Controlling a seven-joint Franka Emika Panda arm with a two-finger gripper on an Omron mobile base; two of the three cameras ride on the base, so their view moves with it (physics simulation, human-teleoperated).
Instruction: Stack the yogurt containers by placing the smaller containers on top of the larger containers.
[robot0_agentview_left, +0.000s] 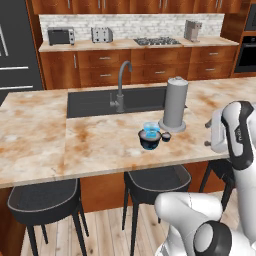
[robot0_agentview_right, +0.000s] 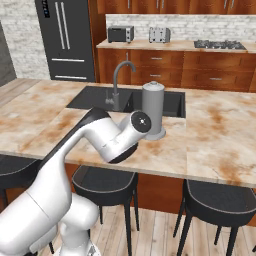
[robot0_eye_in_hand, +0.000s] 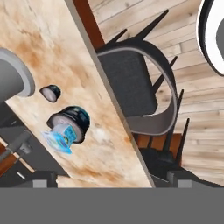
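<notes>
The dark navy tub (robot0_agentview_left: 150, 141) (robot0_eye_in_hand: 73, 121) stands near the counter's front edge. The light-blue cup (robot0_agentview_left: 151, 127) (robot0_eye_in_hand: 58, 138) looks to rest on top of it. Just right of the tub, on the counter, sits the tiny dark cup (robot0_agentview_left: 166, 136) (robot0_eye_in_hand: 50, 92). My gripper (robot0_agentview_left: 207, 135) (robot0_eye_in_hand: 111, 181) hovers well to the right of the cups, open, with nothing between its fingers. In the right base view my arm hides the cups.
A tall grey cylinder (robot0_agentview_left: 174, 105) (robot0_agentview_right: 153, 110) (robot0_eye_in_hand: 11, 81) stands just behind the cups. Beyond it lie the sink (robot0_agentview_left: 95, 102) and the faucet (robot0_agentview_left: 120, 85). Black stools (robot0_agentview_left: 156, 182) (robot0_eye_in_hand: 131, 87) stand below the marble counter's front edge (robot0_agentview_left: 100, 172).
</notes>
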